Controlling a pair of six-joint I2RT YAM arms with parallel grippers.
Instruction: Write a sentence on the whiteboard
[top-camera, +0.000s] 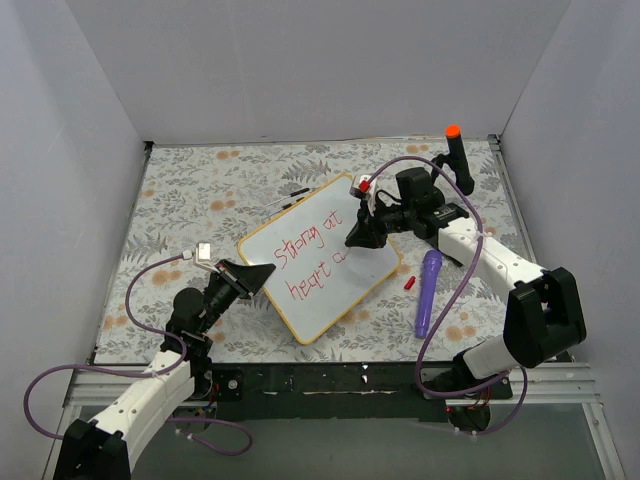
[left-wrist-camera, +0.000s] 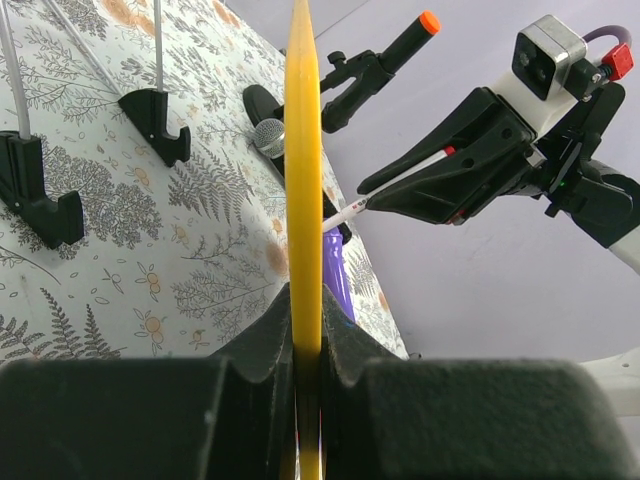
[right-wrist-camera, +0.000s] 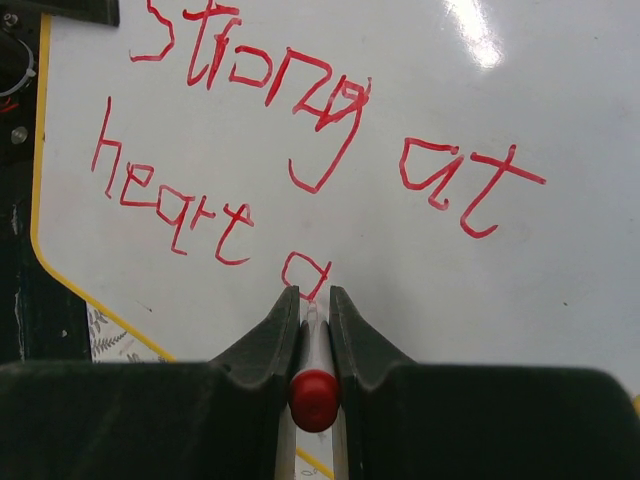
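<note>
The whiteboard (top-camera: 320, 255), white with a yellow wood frame, lies tilted in the middle of the floral mat. Red words on it read "Strong at" and "heart a" (right-wrist-camera: 300, 150). My left gripper (top-camera: 252, 275) is shut on the board's near-left frame edge (left-wrist-camera: 304, 200). My right gripper (top-camera: 356, 238) is shut on a red-ended marker (right-wrist-camera: 315, 385), its tip touching the board at the letter "a" (right-wrist-camera: 305, 272). The marker also shows in the left wrist view (left-wrist-camera: 400, 185).
A purple tool (top-camera: 428, 292) and a small red cap (top-camera: 408, 283) lie right of the board. A black handle with an orange tip (top-camera: 459, 158) stands at the back right. Black clip feet (left-wrist-camera: 155, 125) show beyond the board's back-left edge. Grey walls enclose the mat.
</note>
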